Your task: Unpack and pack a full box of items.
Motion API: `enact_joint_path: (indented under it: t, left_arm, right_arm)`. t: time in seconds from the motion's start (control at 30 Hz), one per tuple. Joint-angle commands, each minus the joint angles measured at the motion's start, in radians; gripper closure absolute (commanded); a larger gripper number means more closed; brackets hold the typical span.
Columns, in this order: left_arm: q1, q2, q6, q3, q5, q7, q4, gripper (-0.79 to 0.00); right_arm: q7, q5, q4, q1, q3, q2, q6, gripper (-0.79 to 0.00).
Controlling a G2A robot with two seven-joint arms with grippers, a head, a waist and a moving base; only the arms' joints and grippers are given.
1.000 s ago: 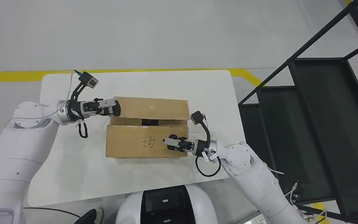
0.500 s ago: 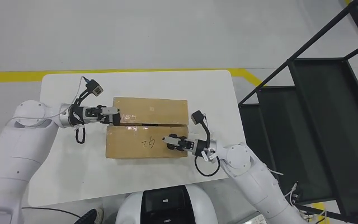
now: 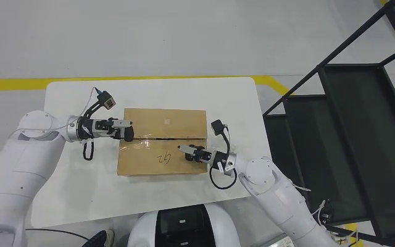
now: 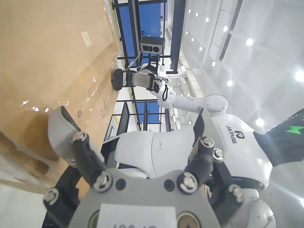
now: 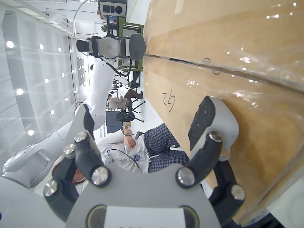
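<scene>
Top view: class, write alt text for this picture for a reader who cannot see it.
A cardboard box sits on a white table, its two top flaps folded down and meeting along a middle seam. The open left gripper is at the seam's left end; the open right gripper is over the near flap.

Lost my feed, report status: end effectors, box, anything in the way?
Left end effector open at box seam end. Right end effector open, on near flap. Flaps down. Clear tape along seam.
</scene>
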Motion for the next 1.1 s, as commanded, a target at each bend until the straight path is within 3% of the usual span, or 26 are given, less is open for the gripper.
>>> enact_joint_path:
  t: [0.0, 0.57, 1.07]
  left_arm:
    - [-0.001, 0.002, -0.006, 0.004, 0.026, 0.006, 0.008, -0.785]
    - [-0.009, 0.010, 0.016, 0.003, 0.054, -0.016, 0.051, -0.785]
    - [-0.035, -0.006, 0.031, 0.020, 0.028, -0.030, 0.073, -0.785]
  right_arm:
    - [-0.003, 0.000, -0.002, -0.001, -0.001, 0.000, 0.001, -0.785]
    - [-0.045, 0.018, -0.047, -0.043, 0.031, 0.007, -0.038, -0.785]
    - [-0.047, 0.111, -0.119, -0.171, 0.153, 0.029, -0.143, -0.785]
